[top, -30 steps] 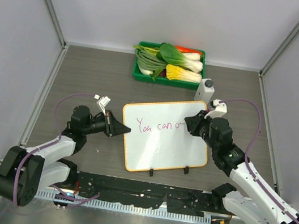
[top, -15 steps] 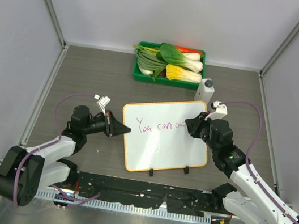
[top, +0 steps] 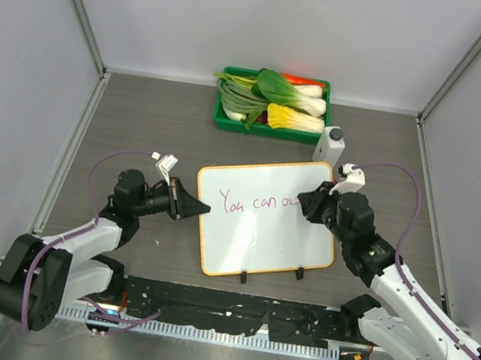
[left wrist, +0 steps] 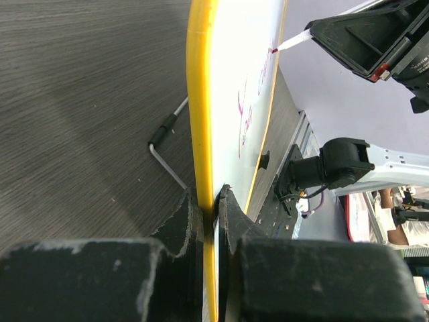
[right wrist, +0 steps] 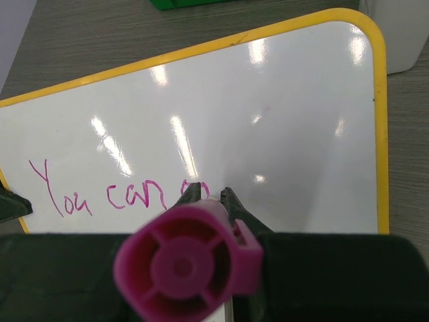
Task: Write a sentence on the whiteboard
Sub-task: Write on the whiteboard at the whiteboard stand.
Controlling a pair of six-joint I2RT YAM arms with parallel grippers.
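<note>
Top external view: the sentence (top: pixel 253 204) on the whiteboard (top: pixel 258 243), mid-frame, has gained a stroke past "You can o", so we judge most words remain. Our right end effector (top: pixel 309 201) pinches the marker (right wrist: pixel 188 268); our left end effector (top: pixel 193 207) clamps the board's left rim.

whiteboard (top: pixel 267 240) centre of table (top: pixel 140 117) | tray (top: pixel 224 123) behind it | bottle (top: pixel 330 145) right of tray
</note>
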